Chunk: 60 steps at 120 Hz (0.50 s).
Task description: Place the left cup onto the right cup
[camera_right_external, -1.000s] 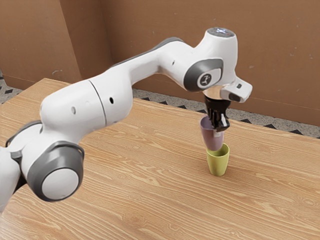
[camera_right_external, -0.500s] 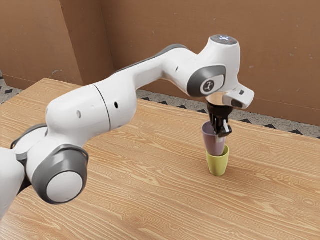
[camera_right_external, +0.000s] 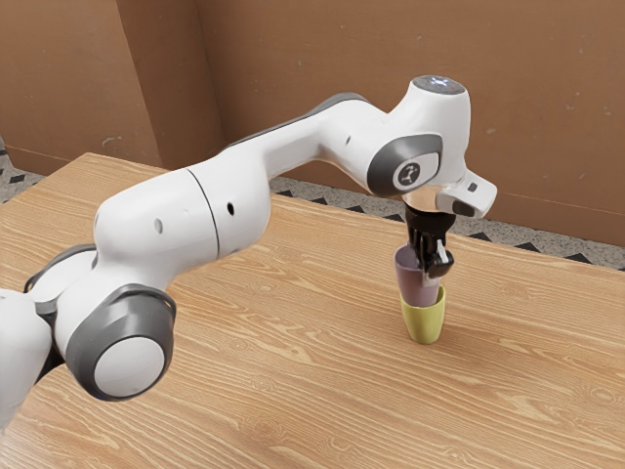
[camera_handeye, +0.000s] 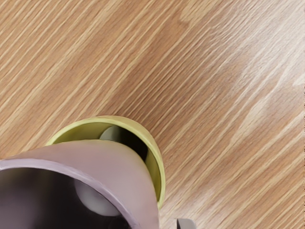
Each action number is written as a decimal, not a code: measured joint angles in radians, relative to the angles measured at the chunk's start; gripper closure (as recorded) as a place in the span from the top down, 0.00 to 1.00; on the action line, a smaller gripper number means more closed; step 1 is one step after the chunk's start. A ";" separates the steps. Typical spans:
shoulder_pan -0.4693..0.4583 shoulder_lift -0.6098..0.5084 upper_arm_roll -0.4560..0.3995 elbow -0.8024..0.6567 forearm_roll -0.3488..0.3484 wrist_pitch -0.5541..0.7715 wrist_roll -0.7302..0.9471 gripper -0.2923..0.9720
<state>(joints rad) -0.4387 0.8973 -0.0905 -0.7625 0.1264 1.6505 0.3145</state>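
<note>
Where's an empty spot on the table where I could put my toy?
Bare wood runs along the table's front edge and to the exterior view's right of the green cup. It's crowded where the claw holds the purple cup in the green one.

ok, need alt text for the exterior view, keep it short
A black gripper on a white robot arm holds a purple cup by its rim, with the cup's base inside an upright yellow-green cup. Both are on a wooden table in front of a brown wall.
</note>
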 joint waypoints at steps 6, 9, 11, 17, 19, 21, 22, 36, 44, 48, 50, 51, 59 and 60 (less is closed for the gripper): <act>0.000 0.000 0.000 0.000 -0.002 -0.001 -0.001 0.44; 0.000 0.000 0.000 0.000 -0.002 -0.002 -0.001 0.48; 0.000 -0.001 0.000 0.000 -0.003 -0.002 -0.002 0.50; 0.000 -0.002 0.000 0.000 -0.003 -0.004 -0.004 0.56; 0.000 -0.003 0.000 0.000 -0.004 -0.005 -0.004 0.57; 0.000 -0.004 0.000 0.000 -0.004 -0.006 -0.005 0.59; 0.000 -0.005 0.001 0.000 -0.003 -0.006 -0.005 0.60; 0.000 -0.023 0.001 -0.001 -0.001 -0.012 -0.008 0.67; 0.001 -0.037 0.002 -0.005 0.000 -0.015 -0.010 0.70; 0.001 -0.046 0.003 -0.008 0.001 -0.016 -0.010 0.71; 0.001 -0.050 0.003 -0.009 0.001 -0.017 -0.011 0.71; 0.001 -0.052 0.003 -0.009 0.001 -0.017 -0.011 0.71; 0.003 -0.071 0.004 -0.012 0.004 -0.019 -0.012 0.73; 0.003 -0.073 0.005 -0.013 0.004 -0.019 -0.012 0.73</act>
<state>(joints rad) -0.4355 0.8238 -0.0860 -0.7751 0.1302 1.6315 0.3020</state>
